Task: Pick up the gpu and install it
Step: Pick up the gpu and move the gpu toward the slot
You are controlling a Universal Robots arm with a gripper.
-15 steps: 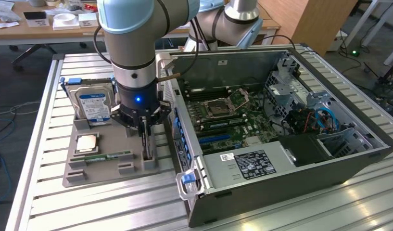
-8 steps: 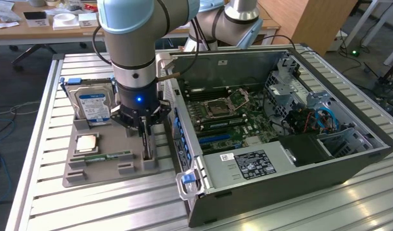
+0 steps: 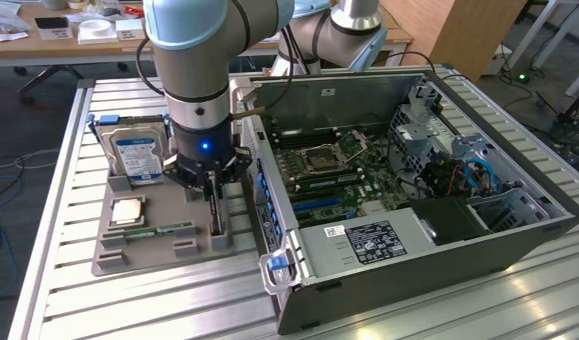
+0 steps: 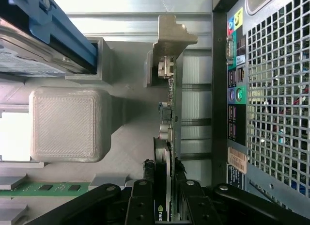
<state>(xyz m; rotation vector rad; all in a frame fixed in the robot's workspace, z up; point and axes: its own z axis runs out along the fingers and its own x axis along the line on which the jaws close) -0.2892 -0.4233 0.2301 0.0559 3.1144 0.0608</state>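
The gpu (image 3: pixel 216 216) is a thin dark card standing on edge in a slot of the grey holder tray (image 3: pixel 138 248), just beside the open computer case (image 3: pixel 412 177). In the wrist view the gpu (image 4: pixel 169 113) runs away from the camera, with its pale metal bracket (image 4: pixel 169 36) at the far end. My gripper (image 3: pixel 212 190) reaches straight down onto the card's top edge. Its black fingers (image 4: pixel 143 200) sit on either side of the card and press against it, so the gripper (image 4: pixel 167 200) is shut on the gpu. The card's lower edge still rests in the tray.
On the tray stand a silver hard drive (image 3: pixel 138 156) with a blue-white label, a processor (image 3: pixel 127 210) and a green memory stick (image 3: pixel 161 229). The case's rear panel (image 4: pixel 271 89) stands close beside the card. Inside lie the motherboard and its blue slots (image 3: pixel 317 204).
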